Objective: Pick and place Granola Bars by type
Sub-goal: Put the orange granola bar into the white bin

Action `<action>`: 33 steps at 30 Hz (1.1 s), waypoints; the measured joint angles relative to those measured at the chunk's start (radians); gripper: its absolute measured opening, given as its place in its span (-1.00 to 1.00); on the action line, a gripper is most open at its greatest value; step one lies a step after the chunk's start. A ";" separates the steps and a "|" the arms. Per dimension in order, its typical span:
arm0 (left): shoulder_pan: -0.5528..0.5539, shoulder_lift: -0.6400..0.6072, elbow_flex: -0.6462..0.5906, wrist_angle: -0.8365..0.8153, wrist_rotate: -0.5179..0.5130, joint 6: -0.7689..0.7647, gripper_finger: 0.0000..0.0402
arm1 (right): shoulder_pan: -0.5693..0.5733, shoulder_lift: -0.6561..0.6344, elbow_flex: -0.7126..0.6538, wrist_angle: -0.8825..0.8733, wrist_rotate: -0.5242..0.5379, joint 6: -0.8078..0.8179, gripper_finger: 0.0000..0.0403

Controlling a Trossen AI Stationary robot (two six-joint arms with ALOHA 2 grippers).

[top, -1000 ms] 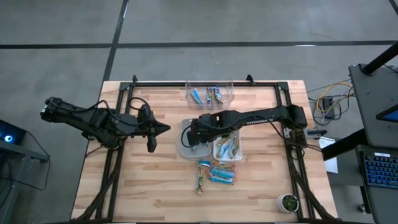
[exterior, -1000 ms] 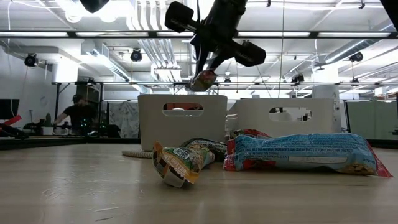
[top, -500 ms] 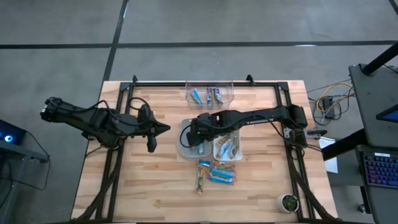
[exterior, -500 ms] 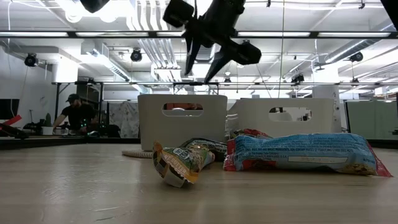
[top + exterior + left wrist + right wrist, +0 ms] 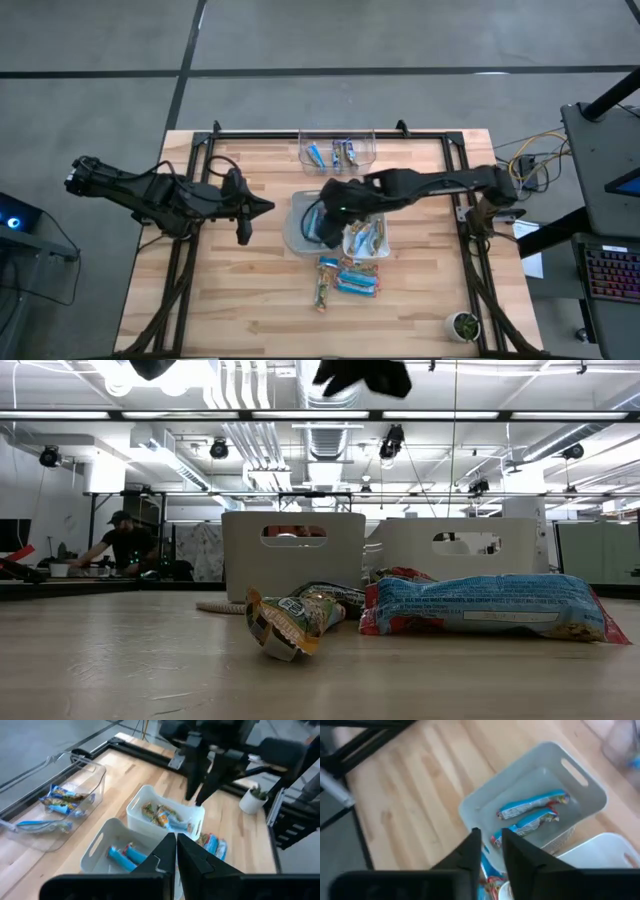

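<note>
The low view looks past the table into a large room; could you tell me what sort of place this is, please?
Probably an industrial lab or workshop. Exposed ducts and strip lights run across an open ceiling, and a person works at a bench far behind the wooden table.
</note>
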 joint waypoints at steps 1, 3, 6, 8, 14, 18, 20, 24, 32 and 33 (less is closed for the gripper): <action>0.000 0.000 0.000 0.010 0.002 0.000 -1.00 | 0.008 -0.017 0.000 0.000 0.001 -0.022 -0.75; 0.000 0.000 0.000 0.029 0.007 0.000 -1.00 | 0.025 -0.054 0.000 -0.005 0.000 -0.064 -0.90; -0.001 0.005 0.000 0.081 0.032 0.001 -1.00 | 0.050 -0.112 0.000 -0.009 0.002 -0.127 -0.94; -0.007 0.012 0.000 0.122 0.065 0.012 -1.00 | 0.063 -0.148 0.000 -0.025 0.020 -0.156 -0.95; -0.049 0.073 0.000 0.241 0.135 0.082 -1.00 | 0.075 -0.238 0.000 -0.085 0.093 -0.214 -0.96; -0.067 0.137 0.000 0.317 0.150 0.081 -1.00 | 0.074 -0.272 0.000 -0.143 0.149 -0.240 -0.96; -0.074 0.176 0.011 0.339 0.156 0.065 -1.00 | 0.074 -0.280 0.000 -0.171 0.176 -0.244 -0.96; -0.088 0.260 0.065 0.347 0.157 0.036 -1.00 | 0.074 -0.287 0.000 -0.226 0.186 -0.257 -0.96; -0.112 0.406 0.215 0.328 0.165 -0.061 -1.00 | 0.073 -0.280 -0.001 -0.267 0.186 -0.262 -0.96; -0.112 0.418 0.232 0.320 0.164 -0.115 -1.00 | 0.073 -0.280 -0.001 -0.267 0.186 -0.262 -0.96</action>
